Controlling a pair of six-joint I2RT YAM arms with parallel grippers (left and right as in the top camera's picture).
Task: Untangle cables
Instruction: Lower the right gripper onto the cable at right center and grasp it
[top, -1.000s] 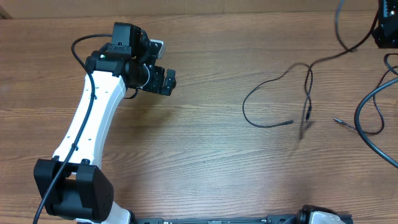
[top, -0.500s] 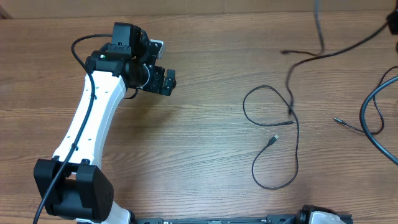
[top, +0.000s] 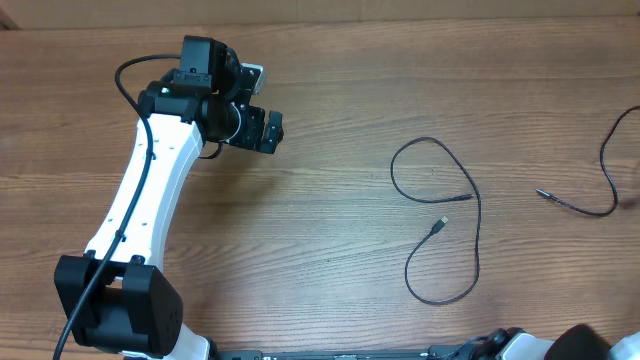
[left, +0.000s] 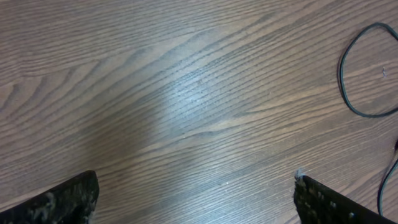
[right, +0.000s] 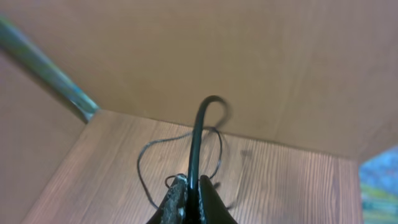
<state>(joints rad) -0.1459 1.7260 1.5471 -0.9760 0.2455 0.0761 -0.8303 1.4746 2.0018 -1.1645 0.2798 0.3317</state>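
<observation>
Above wooden table (left: 186, 93), left tool (left: 194, 204) wide open, right tool (right: 193, 200) clamped on what seems a cable (right: 196, 142)

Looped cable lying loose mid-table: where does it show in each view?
Overhead: looped cable right of centre.
Left wrist: its curve at the right edge.
Right wrist: not in view; the right gripper is shut on a second cable.
Shared landmark: the wood table.

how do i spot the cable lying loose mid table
On the wooden table, look right of the white arm, toward the middle. The loose cable lies there in two open loops with both ends showing, unlike the other cable, which runs out of view at the right.
</observation>
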